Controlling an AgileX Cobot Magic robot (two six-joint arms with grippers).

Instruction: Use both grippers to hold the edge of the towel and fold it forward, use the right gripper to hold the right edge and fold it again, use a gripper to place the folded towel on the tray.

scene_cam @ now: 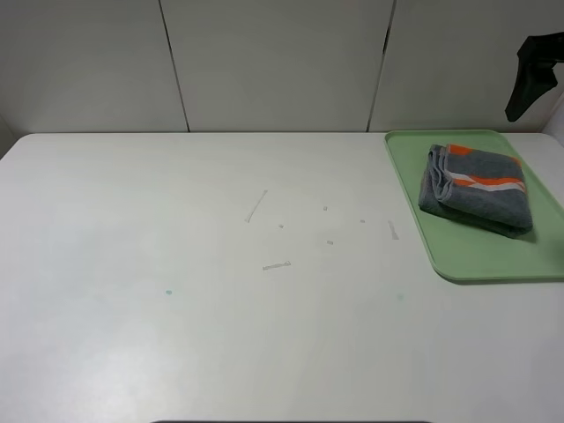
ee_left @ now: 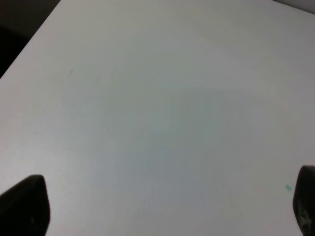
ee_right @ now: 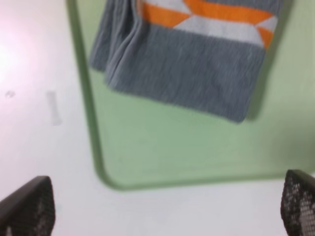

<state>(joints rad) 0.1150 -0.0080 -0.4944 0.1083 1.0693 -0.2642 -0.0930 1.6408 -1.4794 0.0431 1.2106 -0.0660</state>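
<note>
One towel (scene_cam: 477,190) folded on one tray (scene_cam: 480,256); two grippers, left (ee_left: 162,206) and right (ee_right: 167,206), both spread wide, empty, clear of towel.

Looks like robot test room, lab kind of place. Big plain white table (scene_cam: 220,308) fills most of view, with small scuff marks (scene_cam: 275,264) and tiny green dots. Behind it, bare pale wall panels (scene_cam: 273,62) with thin dark seams. No home stuff around. Black robot part (scene_cam: 531,75) hangs at far right corner. Only green tray (scene_cam: 493,260) with folded towel (scene_cam: 476,189) sits on table.
</note>
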